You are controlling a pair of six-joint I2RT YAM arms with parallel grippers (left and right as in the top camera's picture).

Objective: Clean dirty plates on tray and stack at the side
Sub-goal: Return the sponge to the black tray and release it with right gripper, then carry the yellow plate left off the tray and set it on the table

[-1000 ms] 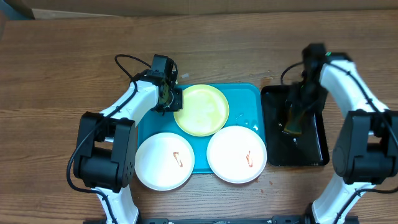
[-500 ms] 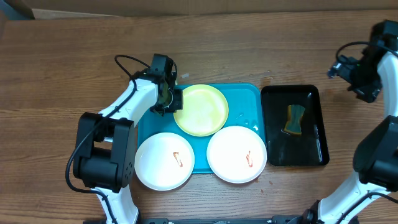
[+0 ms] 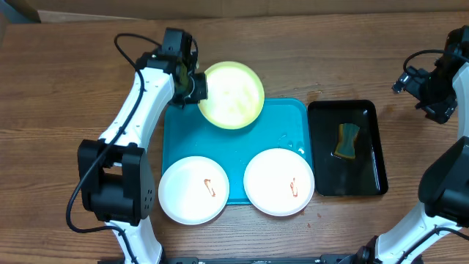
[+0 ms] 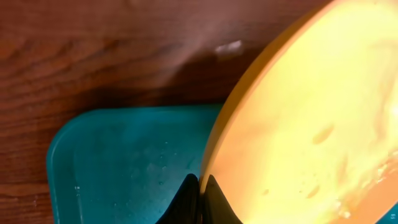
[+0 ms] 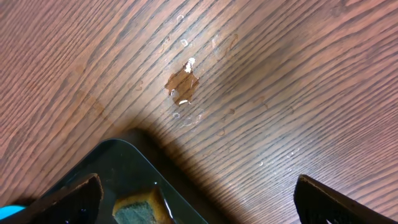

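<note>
My left gripper (image 3: 192,86) is shut on the left rim of the yellow-green plate (image 3: 231,95). That plate hangs over the far edge of the turquoise tray (image 3: 176,139). The left wrist view shows the black fingers (image 4: 189,200) pinching the plate's edge (image 4: 311,112) above the tray's corner (image 4: 124,162). Two white plates (image 3: 194,189) (image 3: 279,181), each with a reddish smear, lie side by side in the tray's near half. My right gripper (image 3: 432,92) stands open over bare wood to the right of the black tray; nothing is between its fingers (image 5: 62,199).
A narrow black tray (image 3: 370,176) to the right of the turquoise one holds a yellow-green sponge (image 3: 347,141). From the right wrist, its corner (image 5: 118,168) and the sponge (image 5: 140,211) show, with a wet spot (image 5: 182,84) on the wood. A cable loops over the left arm.
The left gripper has carried the yellow-green plate from the tray's far middle toward the back left. The right gripper left the sponge in the black tray, opened and withdrew to the right.
</note>
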